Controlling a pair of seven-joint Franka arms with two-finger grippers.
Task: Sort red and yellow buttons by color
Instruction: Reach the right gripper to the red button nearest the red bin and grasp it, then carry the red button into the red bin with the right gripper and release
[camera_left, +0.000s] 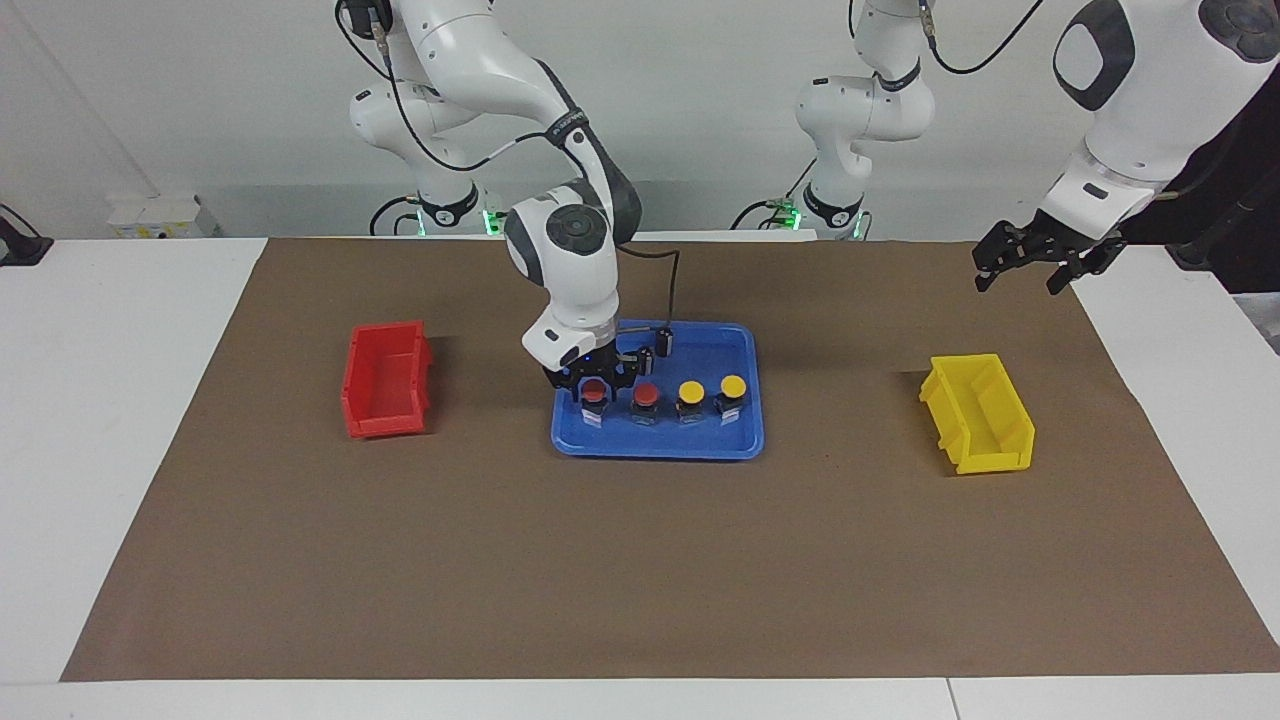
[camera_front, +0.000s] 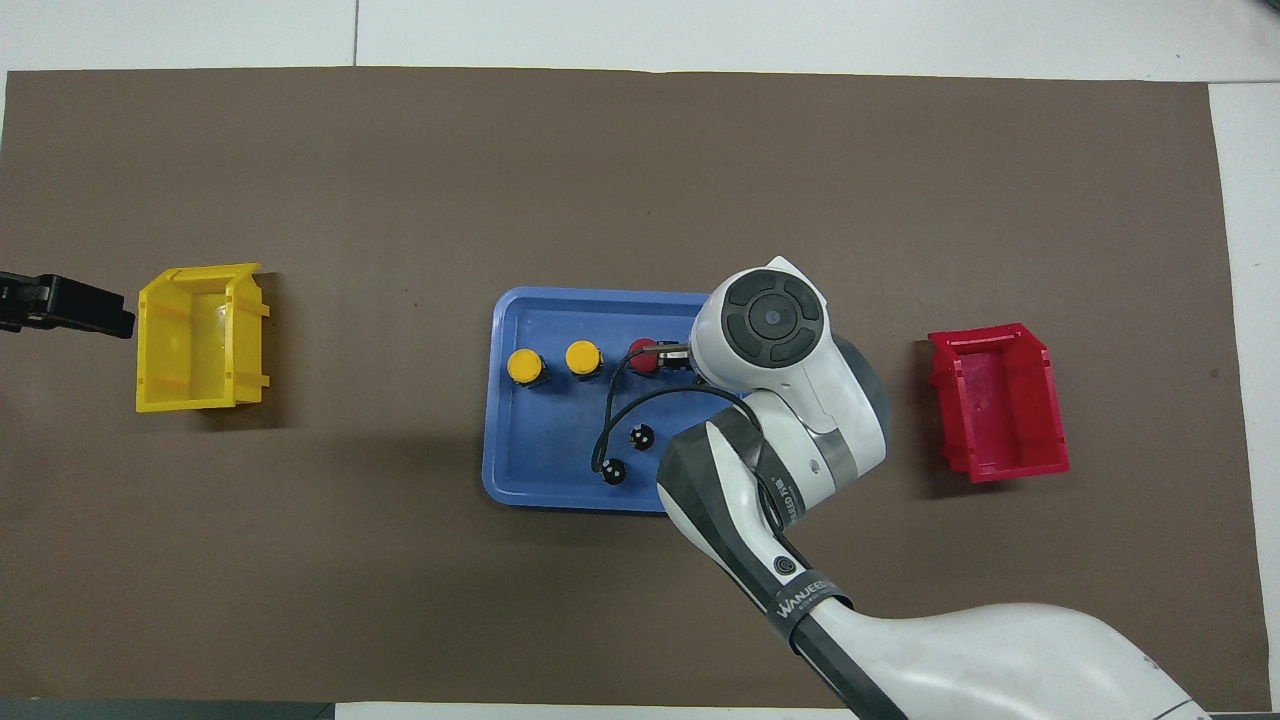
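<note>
A shallow blue plastic tray (camera_left: 740, 440) sits mid-mat on the brown paper mat (camera_left: 640, 560). In it, four round-capped push-buttons (camera_left: 686, 400) stand in a row, with two dark capless cylinders (camera_front: 626, 453) nearer the robots (close together). A red plastic bin (camera_left: 385, 380) lies toward the right arm's end, a yellow plastic bin (camera_left: 978, 413) toward the left arm's.
</note>
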